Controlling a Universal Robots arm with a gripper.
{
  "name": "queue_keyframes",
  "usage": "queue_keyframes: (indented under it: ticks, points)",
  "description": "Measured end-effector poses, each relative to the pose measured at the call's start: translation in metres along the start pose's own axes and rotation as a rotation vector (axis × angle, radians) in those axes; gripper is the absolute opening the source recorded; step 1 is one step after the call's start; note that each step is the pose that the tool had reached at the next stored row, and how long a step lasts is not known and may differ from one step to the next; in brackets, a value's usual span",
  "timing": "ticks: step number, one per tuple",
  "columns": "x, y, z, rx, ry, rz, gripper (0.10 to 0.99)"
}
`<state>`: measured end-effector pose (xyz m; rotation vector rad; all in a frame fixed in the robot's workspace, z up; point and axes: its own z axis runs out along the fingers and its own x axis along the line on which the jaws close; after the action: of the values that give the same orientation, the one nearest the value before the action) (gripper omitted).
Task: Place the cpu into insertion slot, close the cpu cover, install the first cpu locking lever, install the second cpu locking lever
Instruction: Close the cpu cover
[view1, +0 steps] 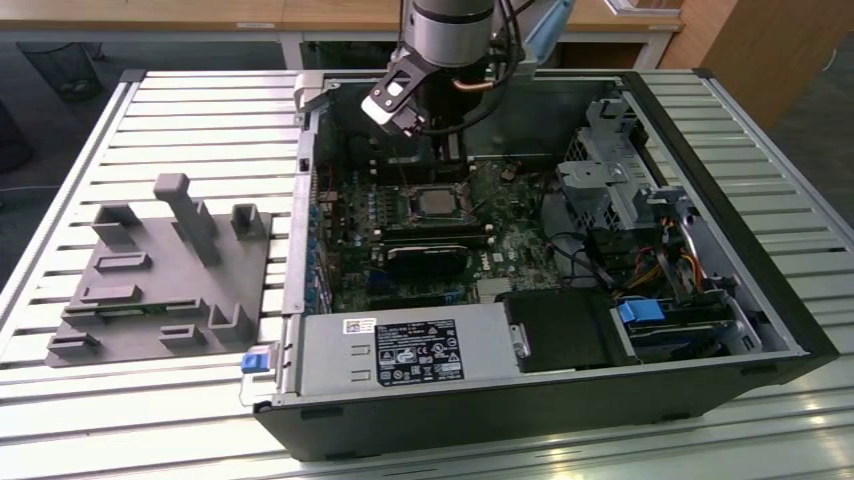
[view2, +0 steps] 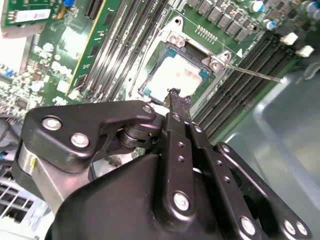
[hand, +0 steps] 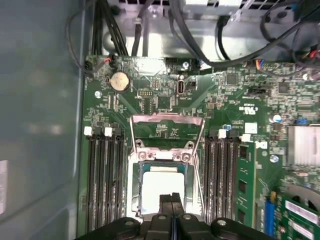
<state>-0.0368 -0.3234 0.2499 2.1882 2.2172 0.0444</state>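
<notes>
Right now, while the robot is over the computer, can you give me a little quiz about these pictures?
1. True or false: the cpu cover is shut down over the cpu.
2. Pick one. The fingers of the hand, just above the cpu, are: A) spread wide open, B) shut together, C) squeezing a cable.
3. Fill the gap: in the exterior view, the grey fixture lies on the slatted table to the exterior view's ____ of the computer case.

Key: 1 false, the cover is flipped open; 2 B; 3 left.
</notes>
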Motion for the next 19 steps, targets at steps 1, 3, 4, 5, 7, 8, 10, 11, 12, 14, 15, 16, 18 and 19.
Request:
queue_keyframes:
  ticks: [1,3,4,5,7,8,10,11,12,14,15,16,18,19]
  points:
    - [0.0000,0.0001,-0.0032,0.000,0.0002,0.000,0.106]
    - [0.0000,0.0003,-0.0090,0.000,0.0001,0.000,0.106]
    - [0.0000,0.0004,-0.0116,0.000,0.0003,0.000,0.106]
    - [0.0000,0.0005,-0.0140,0.000,0.0000,0.000,0.106]
    - [0.0000,0.0007,-0.0179,0.000,0.0001,0.000,0.106]
    - [0.0000,0.0011,-0.0188,0.000,0.0001,0.000,0.106]
    - [0.0000,0.0026,-0.0189,0.000,0.0003,0.000,0.106]
    - [0.0000,0.0041,-0.0189,0.000,0.0002,0.000,0.106]
    - [0.0000,0.0063,-0.0188,0.000,0.0002,0.000,0.106]
    - [-0.0001,0.0099,-0.0189,0.000,0.0001,0.000,0.106]
    - [-0.0002,0.0108,-0.0199,0.001,0.0000,0.000,0.106]
    - [-0.0001,0.0111,-0.0215,0.001,0.0002,0.000,0.106]
    - [-0.0001,0.0114,-0.0263,0.001,0.0002,0.000,0.106]
    - [-0.0001,0.0118,-0.0281,0.001,0.0001,0.000,0.106]
